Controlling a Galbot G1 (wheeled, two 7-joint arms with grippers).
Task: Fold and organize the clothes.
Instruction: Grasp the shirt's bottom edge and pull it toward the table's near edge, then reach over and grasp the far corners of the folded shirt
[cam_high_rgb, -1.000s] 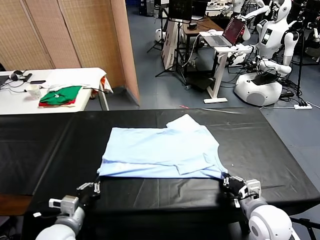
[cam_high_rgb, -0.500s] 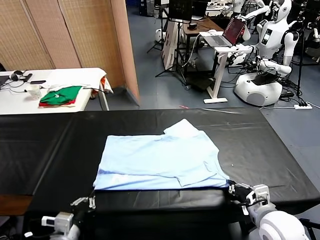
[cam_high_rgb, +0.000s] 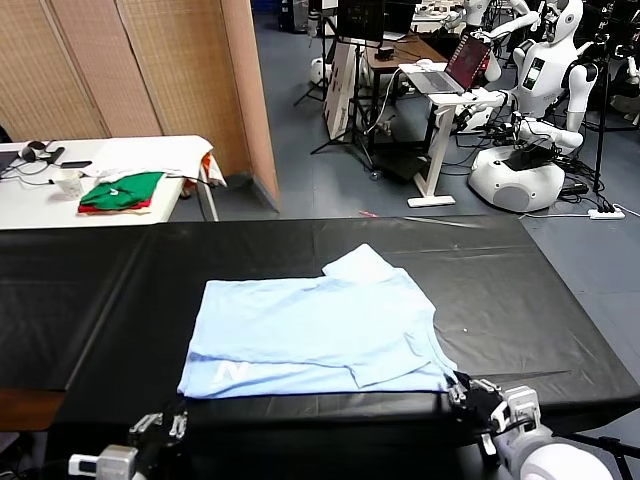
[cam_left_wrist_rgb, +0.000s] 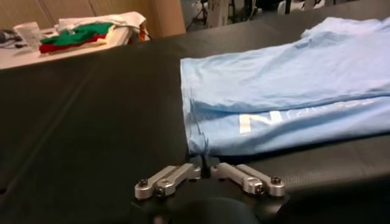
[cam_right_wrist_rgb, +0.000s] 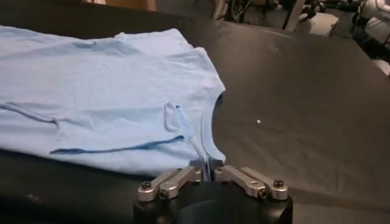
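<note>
I see the T-shirt (cam_high_rgb: 315, 335) as thin, soft, matt cloth with gentle creases. The desk (cam_high_rgb: 520, 290) wears a black cover with a faint sheen, smooth like plastic sheeting. Each gripper's linkage looks like brushed bare metal.

Even, fairly bright room light fell from overhead. The black bench (cam_high_rgb: 520, 300) showed soft sheen near its far edge. Shadows were faint. Wrist views looked slightly soft, backgrounds blurred.

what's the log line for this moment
shirt: part-folded on table | left gripper: by near left corner | right gripper: at near right corner
</note>
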